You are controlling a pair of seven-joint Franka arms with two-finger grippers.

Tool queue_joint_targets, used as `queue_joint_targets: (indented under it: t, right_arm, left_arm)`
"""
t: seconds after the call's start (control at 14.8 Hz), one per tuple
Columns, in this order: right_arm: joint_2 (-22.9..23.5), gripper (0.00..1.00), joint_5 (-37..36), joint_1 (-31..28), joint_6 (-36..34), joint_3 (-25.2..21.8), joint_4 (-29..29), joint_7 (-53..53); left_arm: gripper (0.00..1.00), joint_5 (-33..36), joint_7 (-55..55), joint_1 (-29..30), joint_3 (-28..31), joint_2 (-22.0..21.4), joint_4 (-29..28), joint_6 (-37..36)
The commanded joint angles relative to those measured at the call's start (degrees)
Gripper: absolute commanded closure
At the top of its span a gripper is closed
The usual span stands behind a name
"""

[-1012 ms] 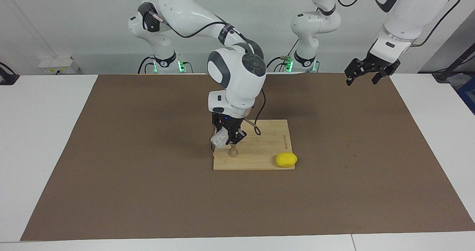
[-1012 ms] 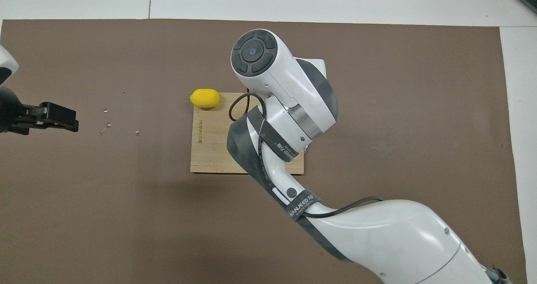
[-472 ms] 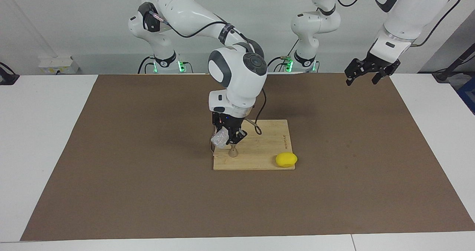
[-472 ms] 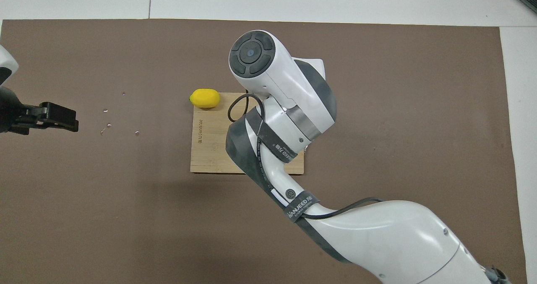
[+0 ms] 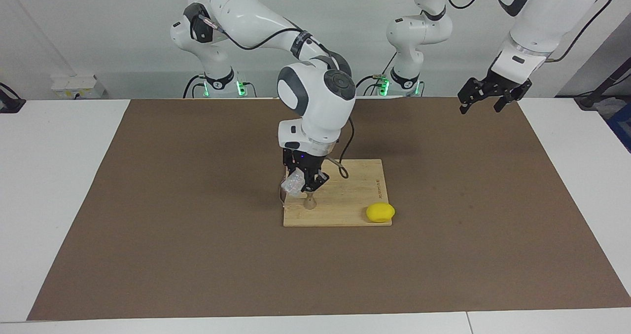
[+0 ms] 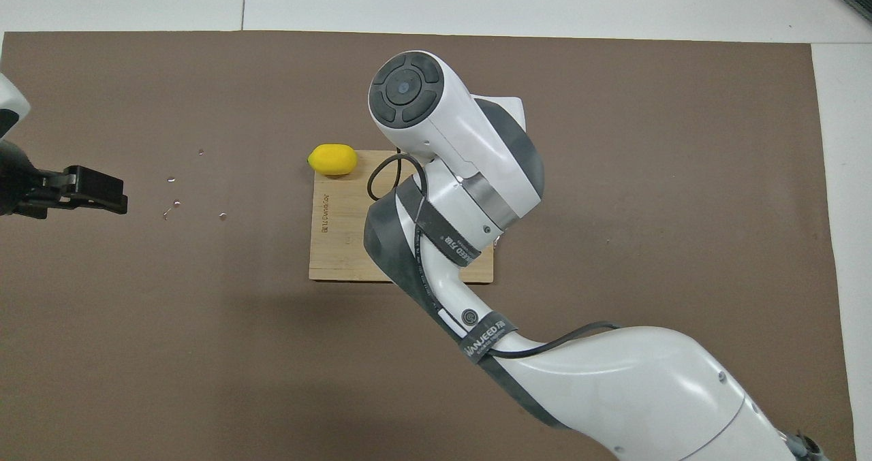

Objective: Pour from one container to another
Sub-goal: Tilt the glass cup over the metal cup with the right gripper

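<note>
On the bamboo cutting board point(image 5: 355, 196) at the middle of the brown mat point(image 5: 197, 255), the right gripper point(image 5: 306, 182) hangs low, clenched on the small clear textured glass cup point(image 5: 294, 183) — the cup is tilted, its mouth leaning toward the steel jigger point(image 5: 309, 203). That jigger stands upright on the board just below the gripper, near the board's edge farther from the robots and toward the right arm's end. In the overhead view the right arm's wrist covers both cup and jigger, so neither shows there.

A yellow lemon point(image 5: 380, 212) rests at the board's corner farther from the robots, toward the left arm's end, partly over the edge. A loop of black cable point(image 5: 341, 171) dangles from the right arm above the board.

The left gripper point(image 5: 485, 99) waits raised over the mat's side edge at the left arm's end, well apart from the board — its fingers released and holding nothing. A few small droplets point(image 6: 176, 202) lie on the mat near it. The white desk point(image 5: 54, 176) carries the mat.
</note>
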Motion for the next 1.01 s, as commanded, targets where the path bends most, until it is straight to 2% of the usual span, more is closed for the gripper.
queue_joint_targets:
  t: [0.0, 0.61, 0.94]
  right_arm:
    - [0.3, 1.0, 1.3, -0.8, -1.6, 1.1, 1.4, -1.0]
    - [0.2, 1.0, 6.6, -3.6, -2.0, 1.1, 1.6, -0.9]
    - [-0.7, 1.0, 13.2, -7.1, -1.3, 1.0, 1.4, -0.9]
  left_arm:
    - [0.0, -0.2, 0.7, 0.9, -0.4, -0.9, -0.8, -0.4]
    - [0.0, -0.2, 0.7, 0.9, -0.4, -0.9, -0.8, -0.4]
    - [0.0, -0.2, 0.7, 0.9, -0.4, -0.9, -0.8, -0.4]
